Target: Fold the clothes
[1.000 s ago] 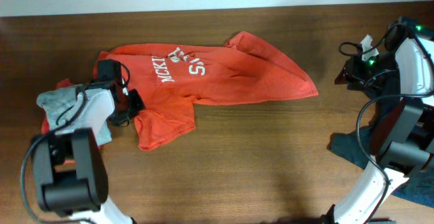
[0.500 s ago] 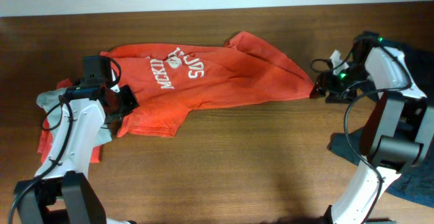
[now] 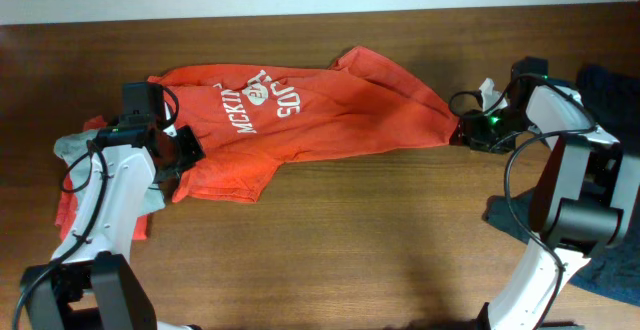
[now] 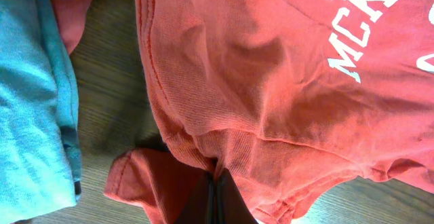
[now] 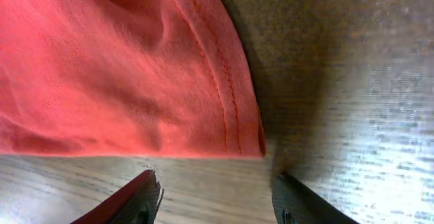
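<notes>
T-shirt [image 3: 330, 120] lies crumpled and unfolded, far-centre on table [image 3: 350, 250]. Left gripper [image 4: 217, 193] is closed, pinching the cloth at its left edge. Right gripper [image 5: 217, 200] is open at the right hem corner, holding nothing. No fold made yet. Grey garment [image 3: 72, 148] and navy garment [image 3: 610, 80] are untouched.

Navy garment [image 3: 503, 218] cut off at right edge, partly behind right arm; T-shirt lettering [image 4: 347, 60] cropped, left wrist view.

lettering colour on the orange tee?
White lettering on the red-orange T-shirt; clearest in the left wrist view.
</notes>
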You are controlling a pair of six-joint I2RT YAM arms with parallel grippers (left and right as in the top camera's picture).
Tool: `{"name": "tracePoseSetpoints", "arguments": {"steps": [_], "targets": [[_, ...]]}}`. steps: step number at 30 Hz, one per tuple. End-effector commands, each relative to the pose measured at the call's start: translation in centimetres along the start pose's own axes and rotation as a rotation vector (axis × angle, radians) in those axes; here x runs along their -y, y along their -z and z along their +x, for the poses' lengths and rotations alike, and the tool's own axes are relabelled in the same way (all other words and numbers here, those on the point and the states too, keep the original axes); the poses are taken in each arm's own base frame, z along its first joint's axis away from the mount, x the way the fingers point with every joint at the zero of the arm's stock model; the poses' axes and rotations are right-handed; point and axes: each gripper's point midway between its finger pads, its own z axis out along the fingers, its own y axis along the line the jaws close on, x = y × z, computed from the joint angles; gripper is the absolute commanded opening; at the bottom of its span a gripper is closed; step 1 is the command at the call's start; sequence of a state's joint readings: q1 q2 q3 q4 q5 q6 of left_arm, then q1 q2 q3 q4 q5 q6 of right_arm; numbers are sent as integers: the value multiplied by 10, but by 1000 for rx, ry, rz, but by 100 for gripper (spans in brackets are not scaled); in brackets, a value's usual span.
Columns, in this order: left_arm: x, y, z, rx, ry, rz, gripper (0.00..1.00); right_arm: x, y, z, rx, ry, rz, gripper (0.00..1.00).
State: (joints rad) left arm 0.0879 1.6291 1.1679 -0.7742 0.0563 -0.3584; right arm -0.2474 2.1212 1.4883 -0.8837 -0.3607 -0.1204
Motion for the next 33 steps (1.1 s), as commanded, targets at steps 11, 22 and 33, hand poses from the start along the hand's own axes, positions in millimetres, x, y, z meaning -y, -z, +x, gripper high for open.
{"name": "tracePoseSetpoints", "arguments": {"steps": [11,22,33], "targets": [[1,-1,0,-3,-14,10,0,-20,-22,-1,-6,56,32,14],[1,0,0,-1,-14,11,0,-13,-12,-8,9,26,82,4],[25,87,-30,194,-108,113,0,-37,118,-40,148,52,186,4]]}}
